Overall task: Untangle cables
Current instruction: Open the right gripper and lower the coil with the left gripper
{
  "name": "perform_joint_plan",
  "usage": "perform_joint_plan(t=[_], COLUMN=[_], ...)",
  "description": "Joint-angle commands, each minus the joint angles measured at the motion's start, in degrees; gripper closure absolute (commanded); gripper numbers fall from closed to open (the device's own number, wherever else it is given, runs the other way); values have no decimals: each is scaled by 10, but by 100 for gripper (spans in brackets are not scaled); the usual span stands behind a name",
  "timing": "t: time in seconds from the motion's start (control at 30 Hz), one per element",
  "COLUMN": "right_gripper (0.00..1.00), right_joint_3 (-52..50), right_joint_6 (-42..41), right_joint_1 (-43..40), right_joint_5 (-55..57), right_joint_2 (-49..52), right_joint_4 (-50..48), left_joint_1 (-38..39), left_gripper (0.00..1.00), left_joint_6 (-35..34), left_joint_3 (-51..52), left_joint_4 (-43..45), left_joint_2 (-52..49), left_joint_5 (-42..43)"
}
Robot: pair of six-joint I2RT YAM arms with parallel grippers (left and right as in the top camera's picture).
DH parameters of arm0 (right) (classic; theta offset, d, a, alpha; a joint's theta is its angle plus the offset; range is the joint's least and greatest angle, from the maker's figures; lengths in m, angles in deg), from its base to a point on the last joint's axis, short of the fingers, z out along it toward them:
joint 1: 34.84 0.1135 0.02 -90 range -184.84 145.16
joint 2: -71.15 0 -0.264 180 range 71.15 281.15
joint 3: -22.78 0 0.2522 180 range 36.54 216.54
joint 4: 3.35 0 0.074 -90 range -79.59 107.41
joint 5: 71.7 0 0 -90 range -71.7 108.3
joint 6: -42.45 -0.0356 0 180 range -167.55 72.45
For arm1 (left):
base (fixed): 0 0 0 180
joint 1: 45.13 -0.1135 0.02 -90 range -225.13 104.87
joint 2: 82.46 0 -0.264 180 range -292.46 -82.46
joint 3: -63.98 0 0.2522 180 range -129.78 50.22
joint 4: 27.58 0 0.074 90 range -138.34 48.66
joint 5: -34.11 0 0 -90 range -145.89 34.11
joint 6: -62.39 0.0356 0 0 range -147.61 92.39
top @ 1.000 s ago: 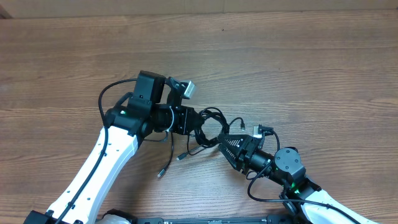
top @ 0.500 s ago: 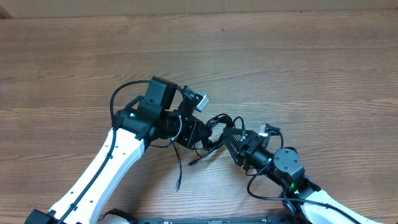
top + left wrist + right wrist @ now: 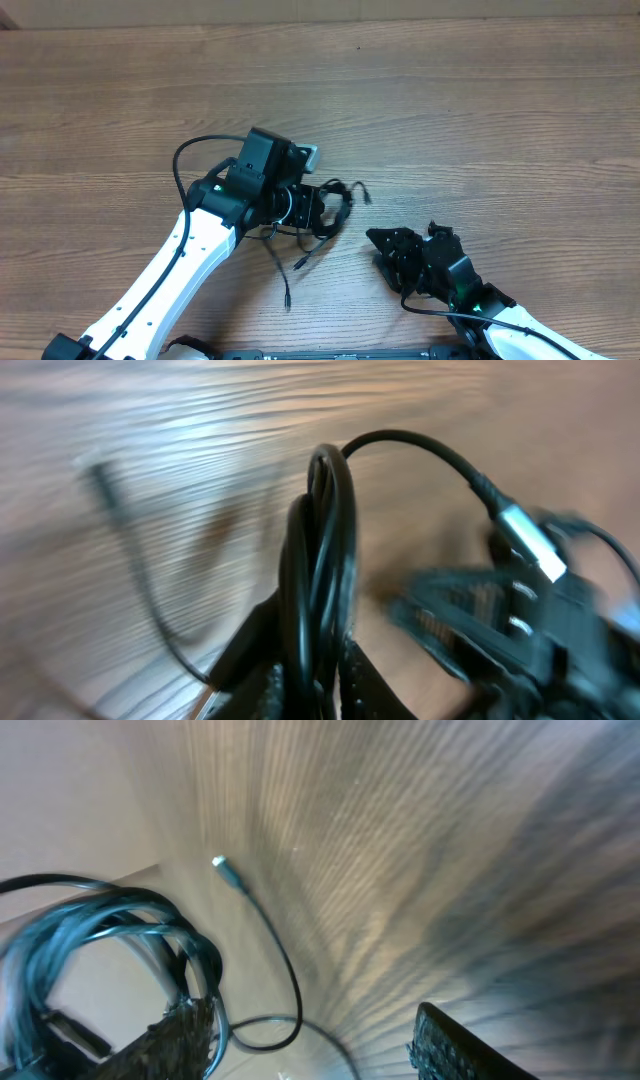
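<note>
Separating: my left gripper [image 3: 325, 208] clamps the cables [image 3: 350, 188]; my right gripper [image 3: 380, 240], open and empty, should take a strand

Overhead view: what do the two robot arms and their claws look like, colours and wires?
The left arm and right arm have smooth white tubular links with chunky black joints and wrists. A small green light glows on each, and a thin black wire loops beside the joints. The left claw and right claw are black, with textured fingers.
</note>
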Motion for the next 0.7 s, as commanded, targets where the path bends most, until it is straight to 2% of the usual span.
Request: perform_joint_plan(t=[0.0,0.03,0.1,0.17,0.3,0.4,0.57,0.67], right_gripper=[37,36,31,30,26,23,20,20], right_joint_3=[4,4,4,4,4,4,4,4], right_joint_6=[40,64,111,124,125,125,125,125], right_joint_1=[3,3,3,3,3,3,3,3], right_joint_5=[7,7,10,19,40,48,53,53], right_joint_2=[-3,-3,-3,-3,-3,-3,-3,-3], right_joint_4=[12,12,18,23,30,33,35,35], left_joint_1=[4,4,4,4,4,4,4,4], left_gripper=[68,67,57,55,56,57,63,67], left_joint_6=[-190,-195,-202,-202,-198,-156,-79,-73], left_joint_3=[43,52,86,96,101,101,102,102], left_joint_4=[27,37,71,75,79,81,119,130], left_joint_2=[2,2,-1,-3,-5,-5,-33,-67], left_joint_5=[-128,-127,-132,-146,-178,-223,-231,-224])
